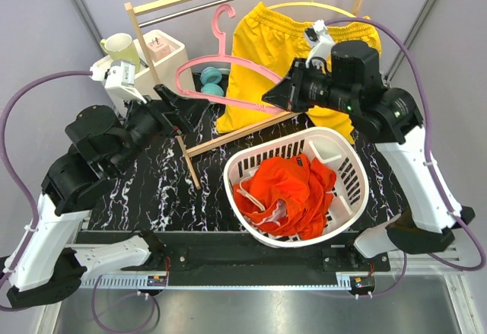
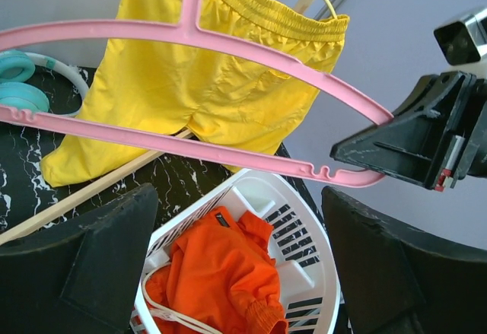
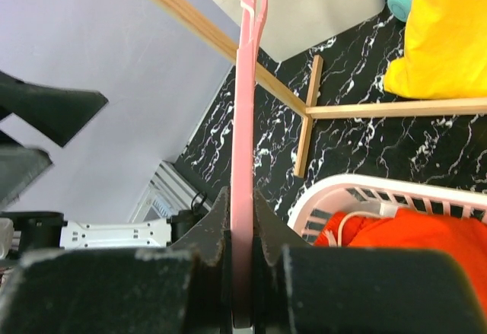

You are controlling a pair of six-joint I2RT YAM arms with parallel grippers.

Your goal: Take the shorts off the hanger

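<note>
**One pair off, one left**

Top: orange shorts [image 1: 285,189] in basket [image 1: 352,174] at 5 o'clock, yellow shorts [image 1: 262,45] hanging at 12.
Left wrist: left gripper [image 2: 240,227] gapes empty.
Right wrist: right gripper [image 3: 242,205] pinches bare pink hanger [image 3: 247,83] (park it next, I'd judge).

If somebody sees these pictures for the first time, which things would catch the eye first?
Probably the bright yellow shorts, hanging at the back. Next, the orange shorts heaped in the white basket at the front. Between them, the right hand grips a bare pink hanger, with the left hand open beside it.
</note>
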